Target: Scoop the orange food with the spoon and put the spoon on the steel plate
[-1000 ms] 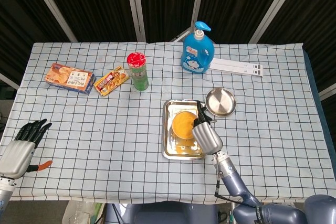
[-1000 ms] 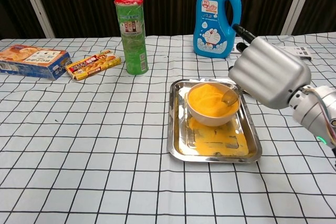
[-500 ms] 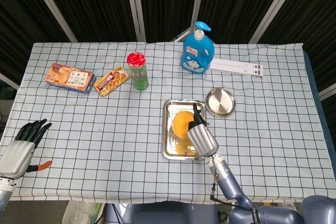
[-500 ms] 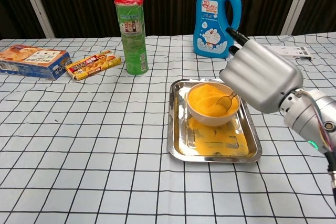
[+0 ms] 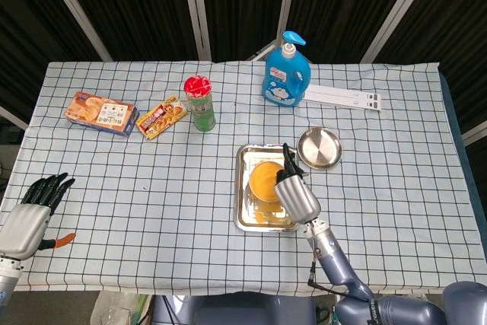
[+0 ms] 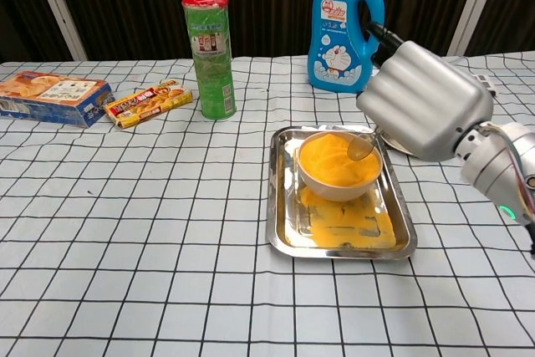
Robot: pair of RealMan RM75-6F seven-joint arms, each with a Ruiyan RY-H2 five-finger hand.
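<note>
The scoop looks half done — the silver right hand (image 6: pixel 426 99) grips the small metal spoon (image 6: pixel 362 147), its bowl just above the orange food (image 6: pixel 330 160) in the round bowl (image 6: pixel 337 187) on the rectangular steel tray (image 6: pixel 284 237). Whether the spoon is loaded I cannot tell. Carrying it to the round steel plate (image 5: pixel 319 148) just beyond remains — the left hand (image 5: pixel 34 205) idles with fingers apart, holding nothing, at the near edge.

You are looking down on a table (image 5: pixel 152 211) that is wearing a white cloth (image 5: pixel 396 211) ruled in dark squares, lying flat to every edge. At twelve o'clock, dark ribbed panels (image 5: pixel 129 5) are closing off the room, and pale metal struts (image 5: pixel 194 5) are slanting across them. Even light is falling on the cloth. Past three o'clock the floor is sitting in shadow.
</note>
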